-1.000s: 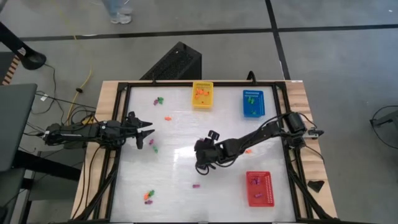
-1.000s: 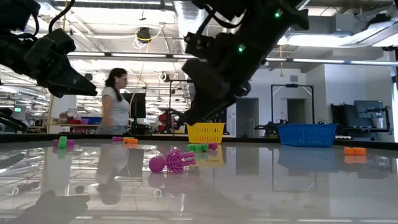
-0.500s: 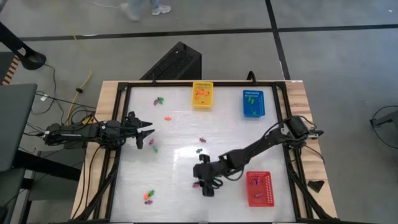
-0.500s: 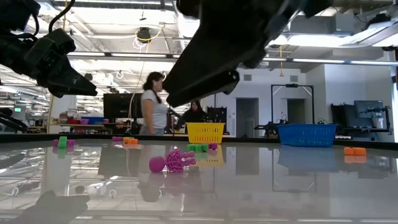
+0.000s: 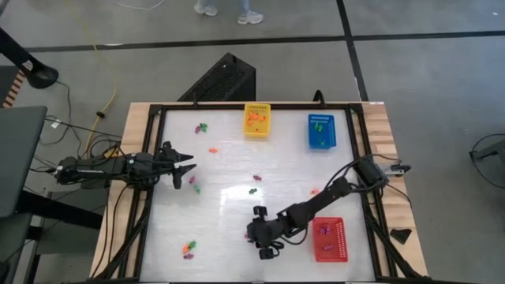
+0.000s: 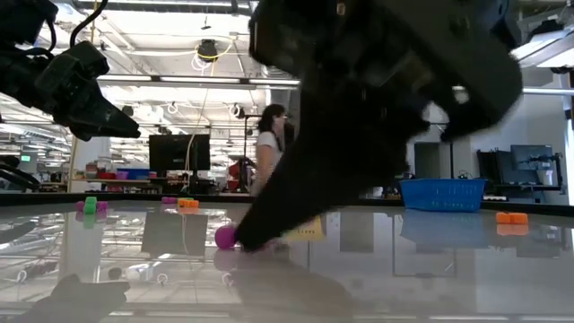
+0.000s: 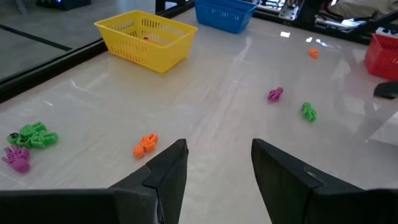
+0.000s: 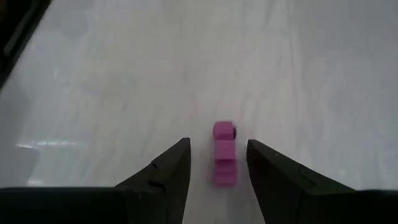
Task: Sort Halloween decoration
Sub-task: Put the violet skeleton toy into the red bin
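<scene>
The Halloween decoration is scattered as tiny trinkets on the white table. A purple one [image 8: 224,163] lies flat on the table between the fingers of my right gripper [image 8: 217,143]. That gripper [image 5: 253,233] is open, low over the near middle of the table and slanting down; its fingers stand on either side of the trinket with a gap on each side. In the low view the trinket's round end [image 6: 225,236] shows beside the dark gripper. My left gripper [image 5: 186,167] waits open at the table's left, above the surface.
A yellow basket [image 5: 256,121] and a blue basket [image 5: 321,131] stand at the far edge, and a red basket [image 5: 329,239] at the near right, close to my right arm. Other trinkets lie at far left [image 5: 201,126], centre [image 5: 253,189] and near left [image 5: 188,248].
My right gripper has swung from the table's middle toward the near edge and come down, tipping to point less steeply at the table. It now straddles the purple trinket, which has stayed where it lay. A person has walked past behind the table.
</scene>
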Controlling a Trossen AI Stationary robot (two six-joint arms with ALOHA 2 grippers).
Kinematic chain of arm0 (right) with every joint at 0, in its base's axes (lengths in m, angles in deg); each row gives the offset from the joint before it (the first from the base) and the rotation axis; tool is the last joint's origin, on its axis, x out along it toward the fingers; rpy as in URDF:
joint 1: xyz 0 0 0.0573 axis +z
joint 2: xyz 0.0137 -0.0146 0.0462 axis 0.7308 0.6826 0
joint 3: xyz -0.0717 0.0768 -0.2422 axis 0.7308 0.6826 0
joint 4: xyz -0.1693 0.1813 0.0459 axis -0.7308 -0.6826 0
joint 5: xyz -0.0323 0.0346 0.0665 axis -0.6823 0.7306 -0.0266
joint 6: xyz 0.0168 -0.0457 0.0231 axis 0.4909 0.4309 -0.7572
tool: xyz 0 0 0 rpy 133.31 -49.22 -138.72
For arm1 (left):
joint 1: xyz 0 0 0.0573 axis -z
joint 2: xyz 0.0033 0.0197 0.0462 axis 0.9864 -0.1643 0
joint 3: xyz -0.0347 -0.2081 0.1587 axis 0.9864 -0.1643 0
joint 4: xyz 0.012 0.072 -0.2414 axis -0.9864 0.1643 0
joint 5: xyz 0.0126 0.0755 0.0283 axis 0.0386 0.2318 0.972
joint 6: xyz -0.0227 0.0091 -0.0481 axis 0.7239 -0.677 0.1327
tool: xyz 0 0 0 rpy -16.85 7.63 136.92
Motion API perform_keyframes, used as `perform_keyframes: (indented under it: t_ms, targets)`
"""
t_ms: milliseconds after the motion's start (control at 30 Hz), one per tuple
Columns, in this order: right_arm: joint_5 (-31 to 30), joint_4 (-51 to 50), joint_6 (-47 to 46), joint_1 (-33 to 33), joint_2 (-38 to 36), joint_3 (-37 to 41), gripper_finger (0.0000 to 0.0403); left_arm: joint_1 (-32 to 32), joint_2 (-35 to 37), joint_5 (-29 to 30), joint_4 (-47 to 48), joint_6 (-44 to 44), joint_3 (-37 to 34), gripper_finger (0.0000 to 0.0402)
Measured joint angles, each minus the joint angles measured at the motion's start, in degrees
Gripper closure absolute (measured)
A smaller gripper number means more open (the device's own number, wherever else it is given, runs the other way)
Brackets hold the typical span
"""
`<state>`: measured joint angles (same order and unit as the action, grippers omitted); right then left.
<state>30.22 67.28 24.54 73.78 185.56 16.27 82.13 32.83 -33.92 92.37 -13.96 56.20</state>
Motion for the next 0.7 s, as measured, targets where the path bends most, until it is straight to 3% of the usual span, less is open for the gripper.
perform_keyframes:
  t_ms: [233, 433, 533, 700]
  targets:
    - [-0.15, 0.23, 0.26, -0.15, 2.73, -0.74, 0.0227, 0.00, 0.00, 0.02, 0.00, 0.00, 0.01, 0.0233]
    - [0.24, -2.74, 2.65, -0.26, 1.20, -0.68, 0.0296, 0.00, 0.00, 0.04, 0.00, 0.00, 0.02, 0.0233]
    - [1.48, -5.63, 2.83, -0.40, -1.27, -0.47, 0.0339, -0.01, 0.00, 0.05, 0.00, 0.00, 0.01, 0.0233]
    - [4.63, -15.15, -1.38, -0.54, -10.57, -0.98, 0.0344, 0.00, 0.00, 0.06, 0.00, 0.00, 0.00, 0.0233]
